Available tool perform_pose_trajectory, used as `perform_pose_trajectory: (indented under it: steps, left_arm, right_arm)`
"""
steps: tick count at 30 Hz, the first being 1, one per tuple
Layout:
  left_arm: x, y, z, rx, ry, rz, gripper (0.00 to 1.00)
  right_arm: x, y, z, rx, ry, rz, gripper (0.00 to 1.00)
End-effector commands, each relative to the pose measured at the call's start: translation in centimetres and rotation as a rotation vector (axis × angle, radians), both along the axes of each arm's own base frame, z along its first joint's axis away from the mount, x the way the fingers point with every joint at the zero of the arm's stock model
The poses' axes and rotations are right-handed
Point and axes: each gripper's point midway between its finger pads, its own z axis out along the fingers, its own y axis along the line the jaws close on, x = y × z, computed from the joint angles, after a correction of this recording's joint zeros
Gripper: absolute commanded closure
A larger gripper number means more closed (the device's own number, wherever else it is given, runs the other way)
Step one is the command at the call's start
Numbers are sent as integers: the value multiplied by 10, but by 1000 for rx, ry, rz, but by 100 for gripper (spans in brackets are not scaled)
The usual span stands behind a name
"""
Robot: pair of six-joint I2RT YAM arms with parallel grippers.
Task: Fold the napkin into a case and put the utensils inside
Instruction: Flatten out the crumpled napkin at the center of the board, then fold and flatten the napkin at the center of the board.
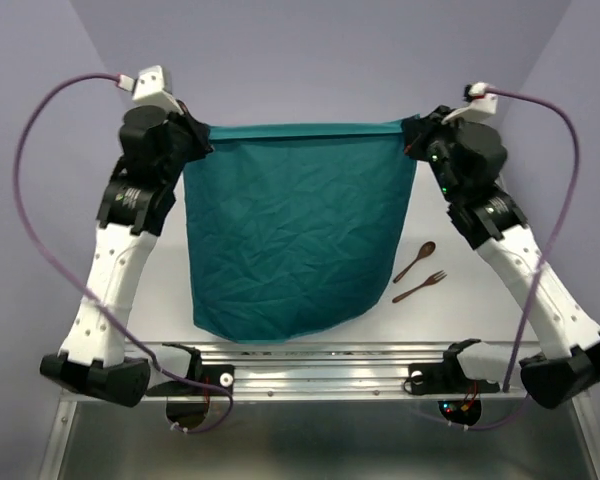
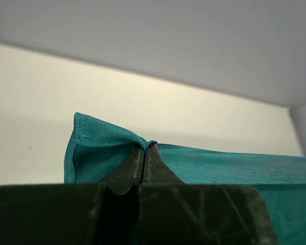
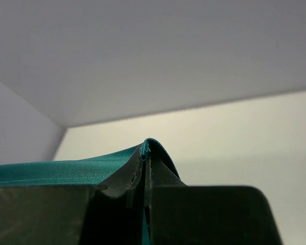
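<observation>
Napkin [image 1: 295, 240] aloft, pinched — left pincer [image 2: 144, 149], right pincer [image 3: 145, 153]

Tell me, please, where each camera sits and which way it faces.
Top external: above and behind the robot, looking down on both arms, the napkin and utensils.
Left wrist: on the left arm, facing along the left tool, shut on a napkin corner.
Right wrist: likewise, right tool.
Shared: all show the napkin.
</observation>
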Motion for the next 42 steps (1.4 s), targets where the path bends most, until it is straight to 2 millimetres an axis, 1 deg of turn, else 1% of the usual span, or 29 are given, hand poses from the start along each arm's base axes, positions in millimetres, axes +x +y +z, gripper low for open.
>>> perform_pose_trajectory:
  steps: [1, 2, 3, 5, 6, 7, 9, 10, 12, 13, 14, 15, 17, 18, 20, 21, 23, 24, 28, 30, 32, 34, 35, 37, 38, 39, 40, 41, 42]
  left_arm:
    - [41, 40, -76, 69, 131, 214, 100]
    - [53, 37, -113, 79, 210, 206, 100]
    - [63, 34, -123, 57, 208, 202, 100]
    - [82, 33, -175, 60, 305, 196, 100]
    - [91, 32, -186, 52, 316, 192, 100]
    - [98, 32, -200, 44, 350, 196, 100]
    - [119, 33, -230, 46, 420, 200, 100]
    - [132, 31, -244, 45, 456, 193, 100]
    - [143, 31, -256, 45, 486, 188, 100]
    - [157, 30, -264, 43, 503, 190, 100]
    - [160, 31, -253, 38, 486, 189, 100]
    - [168, 31, -272, 45, 526, 190, 100]
    - [186, 34, -283, 34, 555, 185, 100]
    - [192, 35, -285, 28, 562, 185, 100]
    - [209, 38, -291, 20, 572, 184, 100]
    - [214, 39, -291, 19, 570, 184, 100]
    - [227, 42, -294, 20, 572, 189, 100]
    - [229, 44, -295, 20, 580, 188, 100]
    - [233, 42, -294, 8, 574, 164, 100]
    - [227, 39, -291, -4, 569, 154, 100]
    - [215, 38, -286, -8, 568, 143, 100]
    - [207, 39, -280, -10, 556, 143, 100]
    - [196, 40, -275, -8, 554, 147, 100]
    - [185, 42, -271, -7, 552, 152, 100]
    - [172, 43, -269, -7, 557, 157, 100]
    - [166, 43, -269, -14, 563, 159, 100]
    - [160, 43, -268, -16, 560, 158, 100]
    - [144, 43, -271, -20, 569, 152, 100]
    - [140, 44, -268, -21, 553, 152, 100]
  right_arm:
    - [43, -37, -74, -125, 151, -240, 99]
    - [52, -32, -90, -140, 171, -228, 99]
    - [69, -28, -116, -170, 217, -224, 99]
    - [90, -27, -134, -175, 242, -225, 99]
    - [98, -19, -142, -177, 257, -200, 99]
    - [116, -17, -172, -201, 314, -199, 99]
    - [137, -12, -181, -213, 327, -187, 99]
    - [151, -11, -209, -241, 375, -185, 99]
    - [169, -11, -216, -250, 381, -183, 99]
    - [181, -7, -241, -274, 421, -174, 99]
    - [186, -12, -231, -264, 400, -179, 99]
    - [196, -6, -256, -279, 438, -160, 99]
    - [215, -10, -256, -264, 427, -158, 99]
    - [225, -13, -276, -260, 457, -146, 99]
    - [245, -20, -268, -213, 432, -145, 99]
    - [250, -13, -279, -204, 445, -118, 99]
    - [264, -21, -270, -168, 426, -115, 99]
    - [268, -14, -280, -163, 441, -83, 99]
    - [268, -11, -281, -139, 456, -46, 99]
    - [259, -8, -285, -132, 475, -24, 99]
    - [249, -5, -275, -114, 470, -3, 99]
    - [233, -1, -284, -99, 504, 34, 99]
    - [225, -1, -268, -87, 483, 37, 99]
    - [209, 7, -264, -62, 493, 93, 99]
    - [196, 5, -277, -58, 530, 94, 99]
    - [184, 4, -257, -40, 503, 95, 99]
    - [174, 5, -255, -21, 495, 106, 99]
    - [160, 6, -269, 10, 497, 115, 99]
    - [148, 8, -248, 34, 458, 137, 99]
